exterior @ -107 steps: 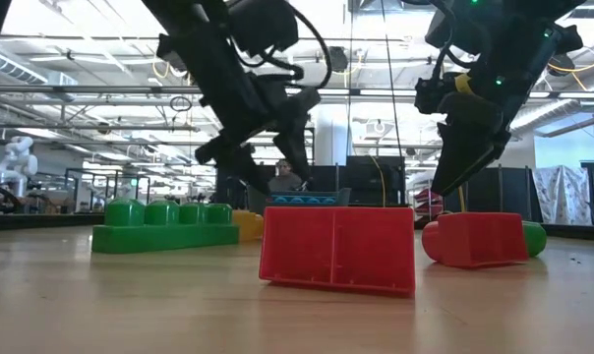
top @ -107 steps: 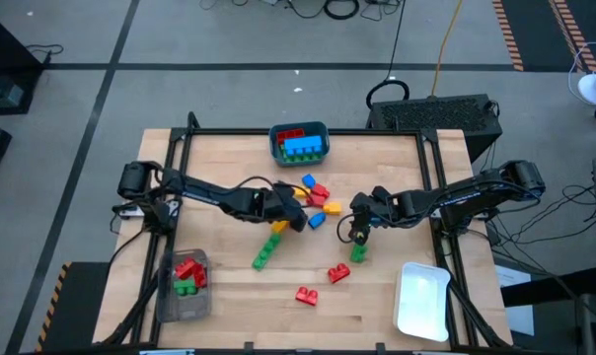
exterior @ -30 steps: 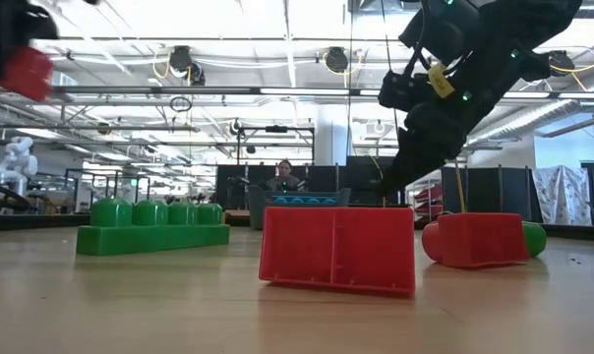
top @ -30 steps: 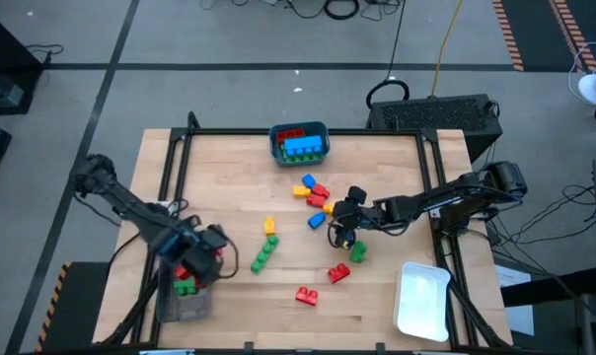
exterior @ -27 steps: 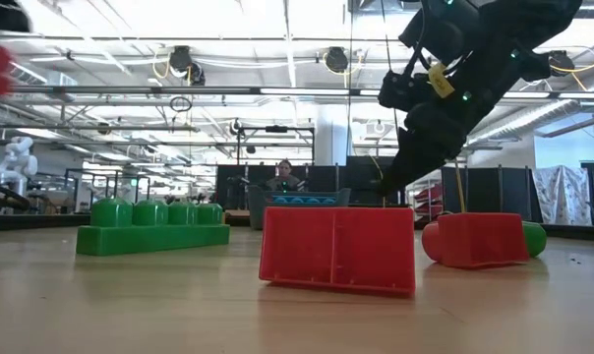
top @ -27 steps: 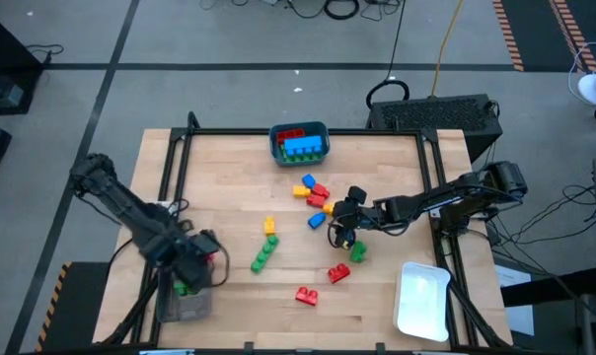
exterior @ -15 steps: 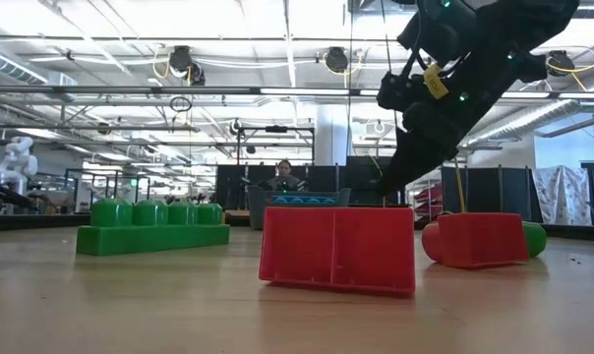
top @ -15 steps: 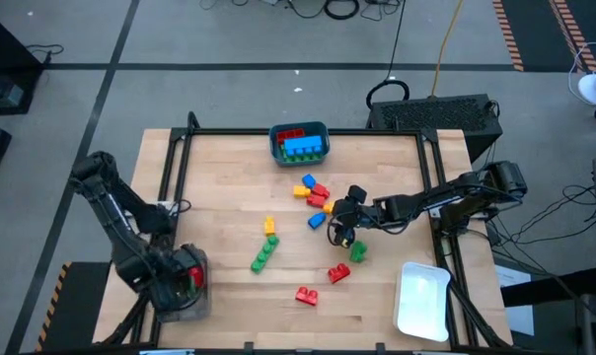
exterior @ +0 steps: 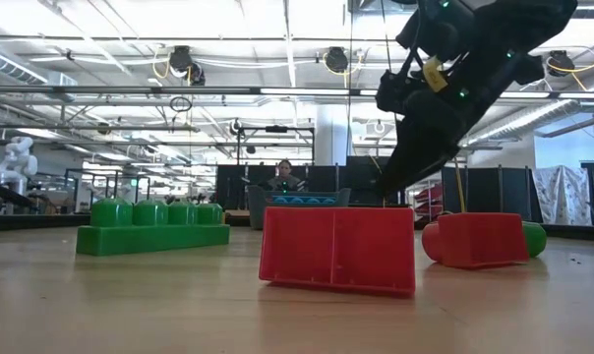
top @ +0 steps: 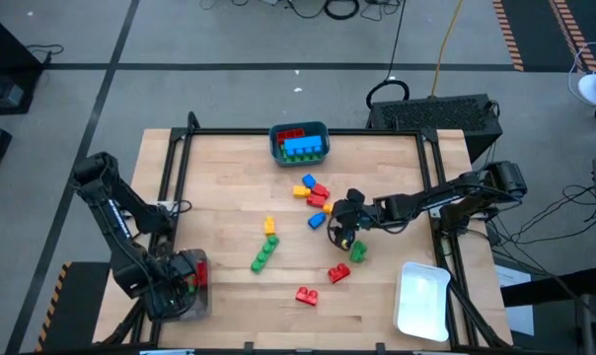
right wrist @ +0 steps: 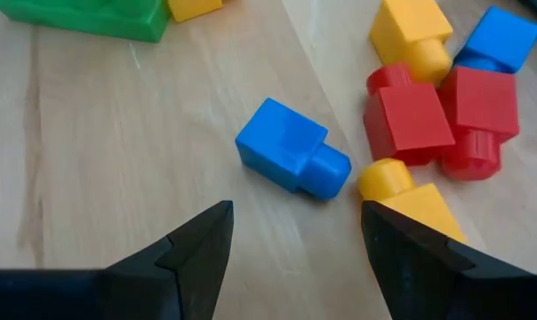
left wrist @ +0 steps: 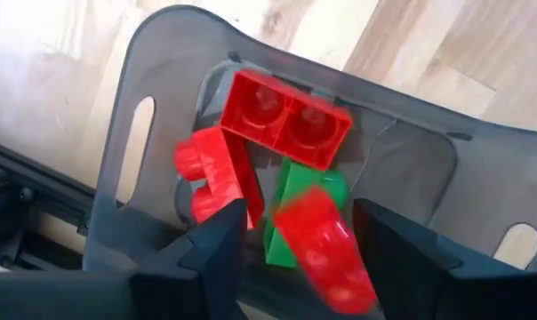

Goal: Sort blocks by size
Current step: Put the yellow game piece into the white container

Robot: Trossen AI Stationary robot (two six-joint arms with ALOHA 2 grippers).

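The blocks lie in four places. A loose cluster sits mid-table: two yellow ones, two red ones (right wrist: 408,121) and a blue one (right wrist: 493,40) crowd together, with a single blue block (right wrist: 291,160) just apart from them. Nearer the front edge are a long green block (top: 264,255), a small yellow one, a green one and two red blocks (top: 306,294). The grey bin (left wrist: 402,169) at the front left corner holds three red blocks and a green one. The left gripper (left wrist: 295,244) hangs over it, fingers parted, a blurred red block (left wrist: 326,253) between them, gripped or loose I cannot tell. The right gripper (right wrist: 295,244) stands wide and empty over the single blue block. A teal bin (top: 299,143) with red and blue blocks sits at the back; a white tray (top: 421,299) lies front right.
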